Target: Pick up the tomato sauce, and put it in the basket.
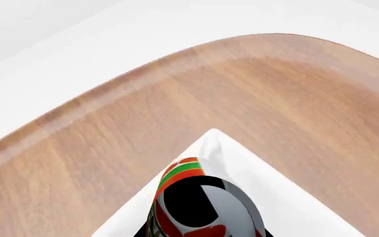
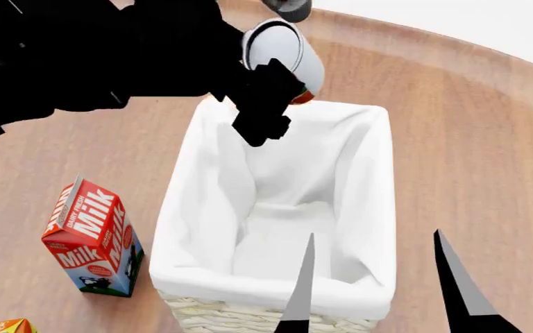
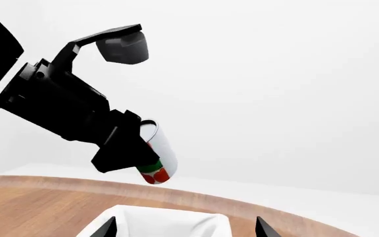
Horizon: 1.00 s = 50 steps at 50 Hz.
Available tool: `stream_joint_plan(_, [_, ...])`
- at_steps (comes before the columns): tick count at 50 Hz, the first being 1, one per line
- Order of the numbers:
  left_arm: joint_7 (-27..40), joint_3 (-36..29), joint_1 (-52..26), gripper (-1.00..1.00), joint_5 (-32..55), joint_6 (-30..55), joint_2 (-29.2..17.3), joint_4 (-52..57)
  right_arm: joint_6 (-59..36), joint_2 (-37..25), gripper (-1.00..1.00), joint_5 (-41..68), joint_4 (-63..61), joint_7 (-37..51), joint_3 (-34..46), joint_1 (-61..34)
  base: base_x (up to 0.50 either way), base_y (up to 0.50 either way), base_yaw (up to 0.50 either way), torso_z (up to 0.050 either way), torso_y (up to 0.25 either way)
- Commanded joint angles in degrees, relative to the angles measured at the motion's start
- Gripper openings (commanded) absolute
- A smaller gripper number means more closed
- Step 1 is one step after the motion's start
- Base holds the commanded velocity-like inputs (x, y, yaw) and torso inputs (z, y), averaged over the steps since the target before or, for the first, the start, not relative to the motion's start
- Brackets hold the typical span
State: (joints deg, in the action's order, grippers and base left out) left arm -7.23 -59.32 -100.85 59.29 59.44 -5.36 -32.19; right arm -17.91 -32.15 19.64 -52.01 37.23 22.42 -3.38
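The left gripper [image 2: 280, 87] clamps the tomato sauce [image 2: 290, 59], tilted, above the basket's [image 2: 377, 208] far rim. The right gripper [image 2: 377, 277] is spread apart, holding nothing.

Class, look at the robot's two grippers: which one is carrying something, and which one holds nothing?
The left gripper carries the tomato sauce above the far rim of the basket. The right gripper, at the basket's near end, stands open with nothing between its fingers.

The left arm [image 2: 91, 62] is matte black and blocky, with stepped angular housings and a dark grey rounded module [image 3: 124, 48] above. The right hand [image 2: 382, 291] ends in two slim, tapering black-and-grey fingers [image 2: 458, 284].
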Motion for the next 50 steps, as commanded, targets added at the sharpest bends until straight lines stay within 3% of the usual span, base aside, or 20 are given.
stream_joint_plan(1, [-8.96,-1.87,-2.56,-1.00,-1.45,-2.40,4.57,-7.06,-0.48,1.06,1.00,-1.27,0.47,-1.34,-0.74,-0.46,0.00,0.00,0.00,0.000,0.000])
stream_joint_plan(3, [-9.43,-4.16,-3.54,-1.00,-0.65,-3.79,5.30,-9.92,-0.50,1.17,1.00,-1.43,0.67,-1.44,-0.37,-0.59,0.00,0.00,0.00,0.000,0.000])
stream_joint_plan(10, [-6.66,-22.27,-7.63,-1.00,15.00,-11.98,5.35,-14.18,-0.69,1.23,1.00,-1.21,0.56,-1.37,-0.17,-0.75,0.00,0.00,0.00,0.000,0.000])
stream_joint_plan(15, [-5.16,-28.57,-8.01,-1.00,19.52,-14.37,5.35,-13.85,-0.40,1.19,1.00,-1.26,0.75,-1.38,-0.09,-0.66,0.00,0.00,0.00,0.000,0.000])
stream_joint_plan(50, [-3.62,-29.72,-1.82,-1.00,17.11,-16.82,5.36,-12.89,0.87,0.55,1.00,-0.49,1.57,-1.18,-0.80,-0.24,0.00,0.00,0.00,0.000,0.000])
